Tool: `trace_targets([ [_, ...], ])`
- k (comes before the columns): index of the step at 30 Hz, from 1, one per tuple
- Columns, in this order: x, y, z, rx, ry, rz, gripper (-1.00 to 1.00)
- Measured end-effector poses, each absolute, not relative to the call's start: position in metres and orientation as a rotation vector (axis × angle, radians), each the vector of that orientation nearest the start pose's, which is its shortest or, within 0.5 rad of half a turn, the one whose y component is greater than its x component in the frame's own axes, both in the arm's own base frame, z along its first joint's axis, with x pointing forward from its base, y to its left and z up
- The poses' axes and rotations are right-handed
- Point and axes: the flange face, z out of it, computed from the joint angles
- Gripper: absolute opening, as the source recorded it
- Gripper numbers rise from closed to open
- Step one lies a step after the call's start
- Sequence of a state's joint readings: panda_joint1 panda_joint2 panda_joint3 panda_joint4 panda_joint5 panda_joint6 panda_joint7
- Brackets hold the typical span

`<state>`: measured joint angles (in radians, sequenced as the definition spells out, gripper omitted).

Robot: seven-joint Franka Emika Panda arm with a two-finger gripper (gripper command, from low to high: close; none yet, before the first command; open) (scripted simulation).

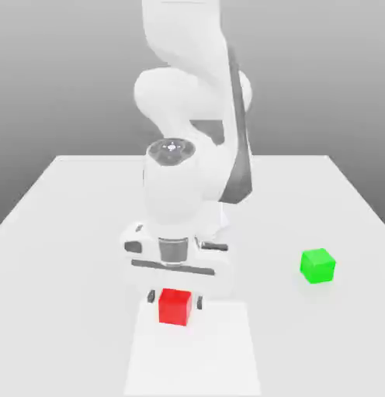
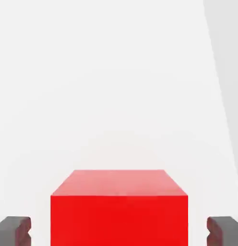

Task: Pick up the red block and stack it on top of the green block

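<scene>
We log the red block (image 1: 175, 306) nearest the exterior camera, resting on the white table (image 1: 64, 233) close to its near edge and about midway along that edge. It sits flat, one face turned toward us, on a slightly brighter patch of the tabletop.

The gripper (image 1: 175, 297) stands directly over the red block, pointing straight down. In the exterior view we see one dark fingertip just off each side of the cube, at roughly the height of its top edge. In the hand view the red block (image 2: 119, 206) lies squarely between the two dark fingers (image 2: 14, 229), with a clear strip of white table visible between each finger and the adjacent cube face. We therefore record the jaws as spread wider than the block and not touching it: the cube is bracketed but not clamped, and it rests on the table.

The green block (image 1: 318, 265) lies farther back and off toward the exterior view's right, nearer the table's right edge, well apart from both the red block and the gripper. It sits flat, turned slightly so that two side faces show.

Behind the gripper the white arm (image 1: 188, 116) rises from the middle of the table toward its far edge.
</scene>
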<state>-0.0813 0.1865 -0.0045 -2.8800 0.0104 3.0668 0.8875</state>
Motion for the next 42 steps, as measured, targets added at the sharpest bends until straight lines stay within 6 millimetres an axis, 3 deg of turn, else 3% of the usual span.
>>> trace_targets([
  [5, 0.338, -0.03, 0.145, -2.769, 1.483, -0.001, -1.0],
  [13, 0.338, -0.023, 0.205, -2.775, 1.472, -0.001, -1.0],
  [17, 0.335, 0.045, 0.22, -2.818, 1.371, 0.002, -1.0],
  [21, 0.314, 0.123, 0.23, -2.871, 1.249, 0.005, -1.0],
  [25, 0.274, 0.194, 0.239, -2.923, 1.126, 0.006, -1.0],
  [29, 0.219, 0.251, 0.246, -2.974, 1.002, 0.002, -1.0],
  [31, 0.211, 0.258, 0.239, -2.996, 0.99, -0.025, -1.0],
  [42, 0.21, 0.258, 0.187, -3.015, 0.993, -0.051, -1.0],
])
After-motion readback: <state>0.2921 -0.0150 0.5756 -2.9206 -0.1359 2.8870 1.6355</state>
